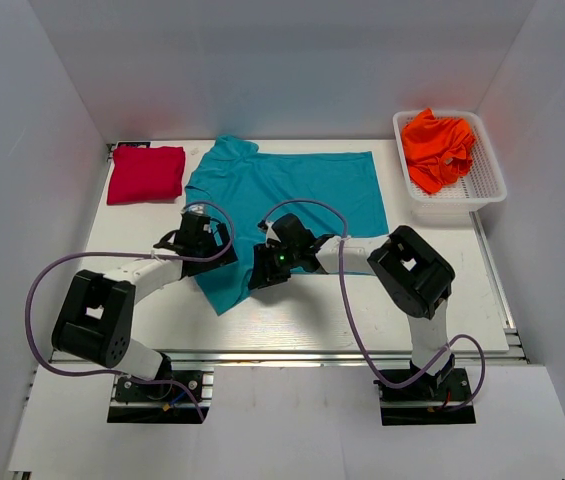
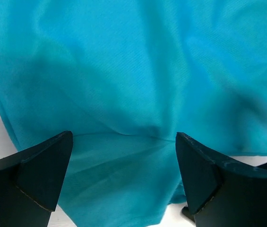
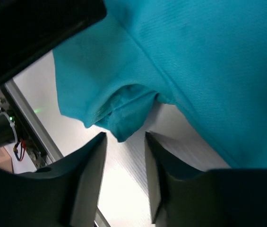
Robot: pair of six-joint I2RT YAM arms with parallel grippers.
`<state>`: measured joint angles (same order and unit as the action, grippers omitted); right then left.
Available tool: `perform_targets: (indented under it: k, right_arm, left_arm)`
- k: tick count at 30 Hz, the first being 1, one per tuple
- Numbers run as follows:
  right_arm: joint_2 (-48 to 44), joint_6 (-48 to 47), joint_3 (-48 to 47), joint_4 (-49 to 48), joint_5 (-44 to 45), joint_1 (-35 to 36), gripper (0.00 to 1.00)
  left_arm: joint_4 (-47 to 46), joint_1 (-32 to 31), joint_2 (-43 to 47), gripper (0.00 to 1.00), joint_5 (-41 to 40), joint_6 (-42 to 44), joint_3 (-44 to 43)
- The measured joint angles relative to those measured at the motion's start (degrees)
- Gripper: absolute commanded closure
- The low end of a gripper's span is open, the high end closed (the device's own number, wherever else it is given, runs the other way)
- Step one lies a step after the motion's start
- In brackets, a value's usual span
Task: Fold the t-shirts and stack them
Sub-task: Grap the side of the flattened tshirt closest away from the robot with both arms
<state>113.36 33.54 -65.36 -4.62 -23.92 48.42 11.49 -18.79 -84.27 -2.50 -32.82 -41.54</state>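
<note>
A teal t-shirt [image 1: 292,190] lies spread over the middle of the table, with one part trailing toward the near edge. A crimson red t-shirt [image 1: 146,173] lies folded at the back left. An orange t-shirt [image 1: 438,148] sits crumpled in a basket. My left gripper [image 1: 214,240] hovers over the teal shirt's left side; in the left wrist view it [image 2: 124,135] stands wide open with teal cloth [image 2: 138,71] under it. My right gripper [image 1: 262,270] is at the trailing part; in the right wrist view it [image 3: 125,135] has its jaws partly apart, with a bunched teal fold [image 3: 124,113] just ahead of the tips and nothing held.
A white slotted basket [image 1: 490,170] stands at the back right. White walls close in the table on three sides. The table's metal front rail [image 3: 29,123] runs close to my right gripper. Cables loop from both arms.
</note>
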Motion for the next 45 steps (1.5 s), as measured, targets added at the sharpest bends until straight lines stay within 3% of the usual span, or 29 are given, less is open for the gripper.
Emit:
perform_targets:
  k: [3, 5, 6, 16, 23, 24, 25, 29, 30, 34, 37, 41, 45]
  right_arm:
    - [0.15, 1.09, 0.00, -0.04, 1.77, 0.00, 0.72]
    - [0.28, 1.46, 0.00, -0.15, 2.71, -0.02, 0.95]
    - [0.37, 1.62, 0.00, -0.26, 3.06, -0.04, 1.00]
    - [-2.91, -0.55, 5.35, -1.57, 2.73, -0.02, 1.00]
    - [-5.84, -4.00, 8.59, -1.20, -2.32, -0.02, 1.00]
    - [-5.86, -4.37, 8.59, -1.11, -3.06, -0.02, 0.99]
    - [-5.84, -4.79, 8.59, -1.14, -3.67, -0.02, 0.72]
    - [-5.95, -6.05, 8.87, 0.04, -6.19, -0.02, 0.33]
    - [-6.38, -5.84, 8.90, -0.02, -6.97, -0.02, 0.10]
    - [-10.78, -6.82, 9.49, 0.44, -5.70, 0.17, 0.10]
    - [-14.38, -6.91, 10.82, 1.60, -2.27, -0.33, 0.10]
    - [-20.65, -6.54, 12.90, 3.65, 4.63, -1.77, 0.10]
    - [-27.12, -4.26, 14.10, 7.43, 13.66, -5.42, 0.10]
  left_arm:
    - [-0.48, 0.33, -0.07, 0.00, 0.15, 0.00, 1.20]
    - [-1.27, 0.35, -0.17, 0.00, 0.20, 0.00, 1.42]
    - [-1.53, 0.35, -0.28, 0.00, 0.22, -0.02, 1.44]
    - [-4.07, 1.46, -1.29, 0.00, 0.26, -0.02, 1.51]
    - [-6.21, 2.62, -2.58, 0.00, 1.81, -0.20, 1.11]
    - [-6.51, 2.69, -2.75, 0.00, 2.14, -0.17, 1.05]
    - [-6.82, 2.73, -2.91, 0.00, 2.54, -0.02, 1.03]
    - [-7.02, 2.99, -2.97, 0.00, 4.72, 1.86, 0.90]
    - [-6.82, 3.04, -2.80, 0.00, 5.14, 2.40, 0.90]
    - [0.96, 2.71, 1.40, 0.00, 5.95, 4.39, 1.03]
    - [8.81, 2.51, 10.91, 0.00, 5.53, 4.72, 1.44]
    - [16.11, 2.43, 25.20, 0.00, 3.43, 3.50, 1.33]
    - [21.75, 2.43, 29.73, 0.00, 3.15, 2.34, 1.07]
